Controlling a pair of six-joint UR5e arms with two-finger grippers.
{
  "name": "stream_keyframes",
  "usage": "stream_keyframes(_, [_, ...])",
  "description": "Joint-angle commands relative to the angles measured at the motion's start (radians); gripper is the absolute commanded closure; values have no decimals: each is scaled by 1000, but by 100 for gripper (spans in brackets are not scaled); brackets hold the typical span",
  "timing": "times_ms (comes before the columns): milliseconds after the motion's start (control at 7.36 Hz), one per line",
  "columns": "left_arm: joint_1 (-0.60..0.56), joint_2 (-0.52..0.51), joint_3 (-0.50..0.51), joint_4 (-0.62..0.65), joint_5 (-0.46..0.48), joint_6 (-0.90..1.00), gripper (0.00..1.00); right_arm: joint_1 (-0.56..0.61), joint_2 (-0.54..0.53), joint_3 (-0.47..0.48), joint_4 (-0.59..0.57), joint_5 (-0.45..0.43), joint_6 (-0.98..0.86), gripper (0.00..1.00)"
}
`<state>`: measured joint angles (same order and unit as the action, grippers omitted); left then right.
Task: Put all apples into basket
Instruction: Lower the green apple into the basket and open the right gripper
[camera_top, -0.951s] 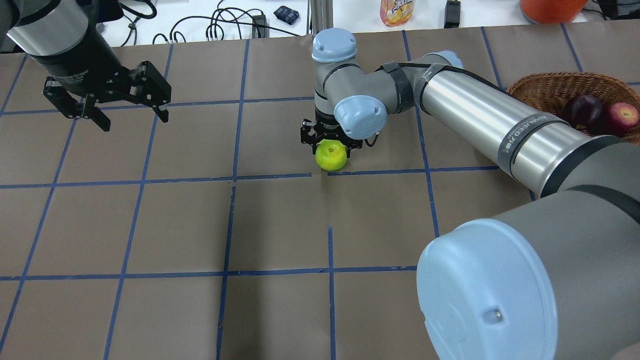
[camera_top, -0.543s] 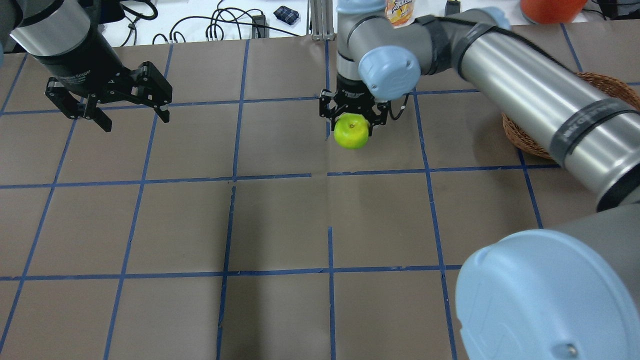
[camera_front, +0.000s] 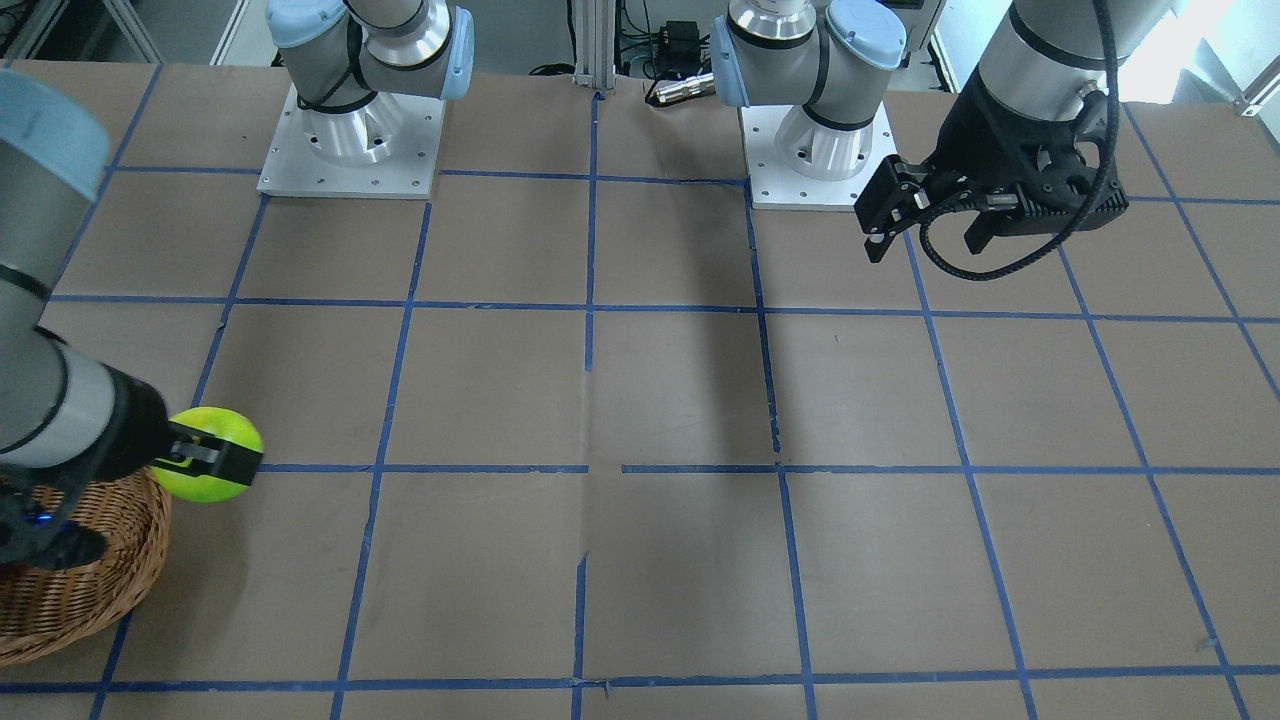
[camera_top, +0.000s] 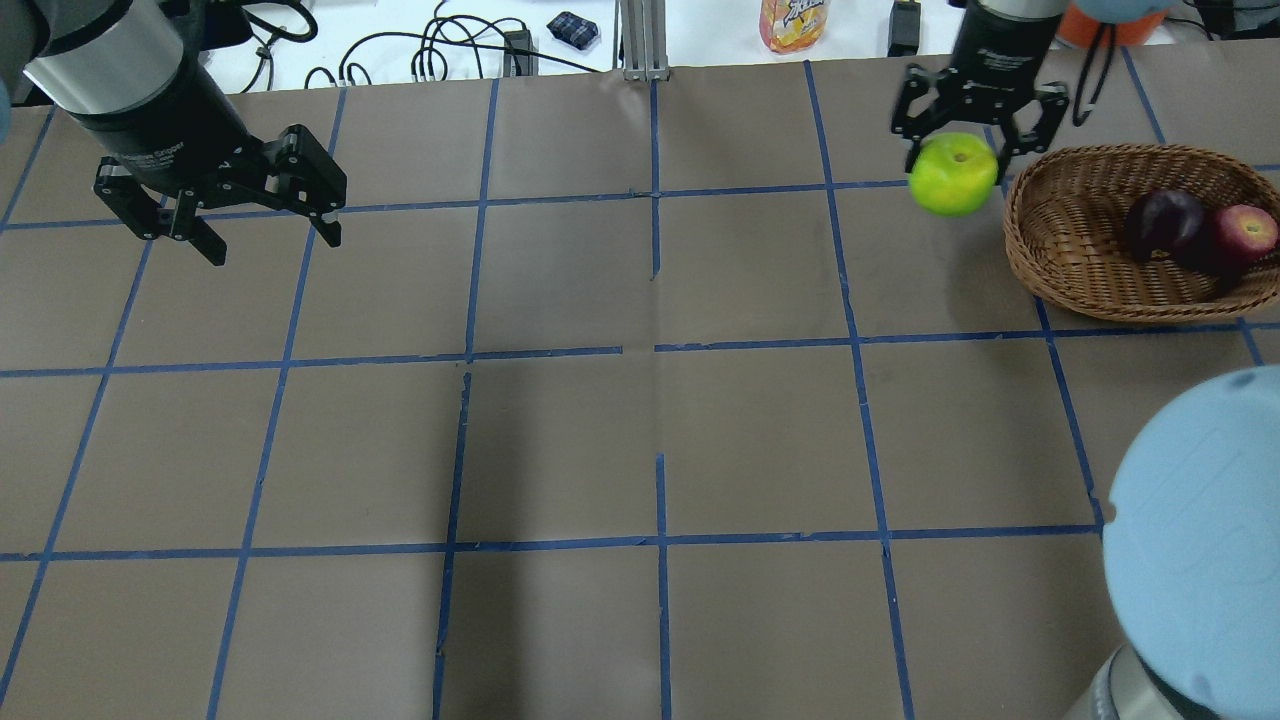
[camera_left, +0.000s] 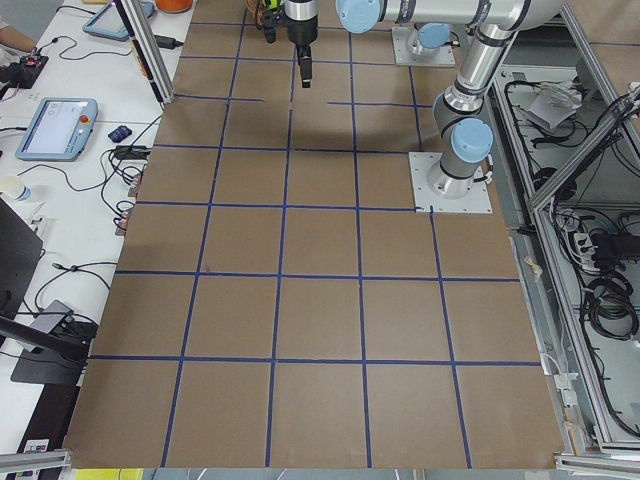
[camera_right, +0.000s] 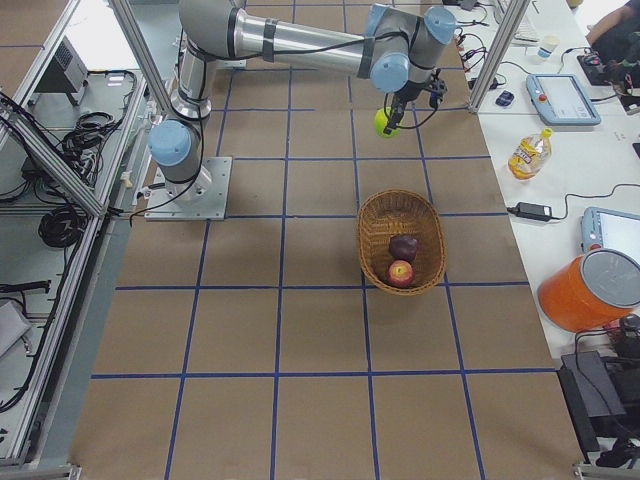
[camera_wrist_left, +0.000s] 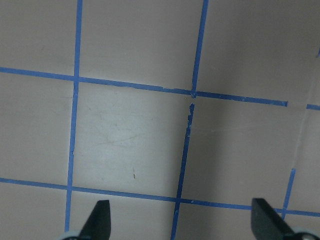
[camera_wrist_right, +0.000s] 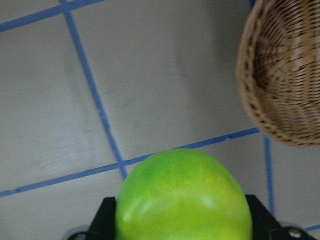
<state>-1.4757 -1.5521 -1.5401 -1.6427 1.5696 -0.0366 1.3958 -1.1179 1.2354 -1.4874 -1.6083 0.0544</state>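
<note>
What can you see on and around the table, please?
green apple: one, lime, in the right gripper, beside the basket.
maroon apple: one, dark, in the basket.
red apple: one, in the basket by the maroon apple.
basket: one, light-brown wicker, table's right end.
table: one, brown, blue tape grid.
bottle: one, yellow-orange, beyond the table's far edge.
left gripper: one, black, open, empty, over the table's left.
right gripper: one, black, shut on the green apple.

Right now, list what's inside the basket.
A maroon apple and a red apple, side by side. The basket floor beneath them is covered. The green apple is outside, in the right pincer.
</note>
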Motion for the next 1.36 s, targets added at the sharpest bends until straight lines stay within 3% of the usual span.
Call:
stream_keyframes(0, [0, 6, -2, 0, 3, 3, 0, -131, 56, 4, -63, -71, -229, 100])
stream_keyframes(679, [0, -9, 20, 1, -5, -11, 0, -182, 204, 6, -221, -74, -387, 96])
stream_keyframes(815, [0, 12, 3, 0, 3, -9, 0, -182, 207, 6, -228, -74, -416, 65])
stream_keyframes(951, [0, 6, 12, 1, 7, -12, 0, -182, 211, 6, -226, -77, -416, 15])
stream_keyframes(1087, [0, 21, 5, -2, 12, -8, 0, -182, 211, 6, -215, -79, -415, 0])
stream_keyframes(1223, [0, 32, 2, 1, 12, -8, 0, -184, 207, 6, -203, -82, -415, 0])
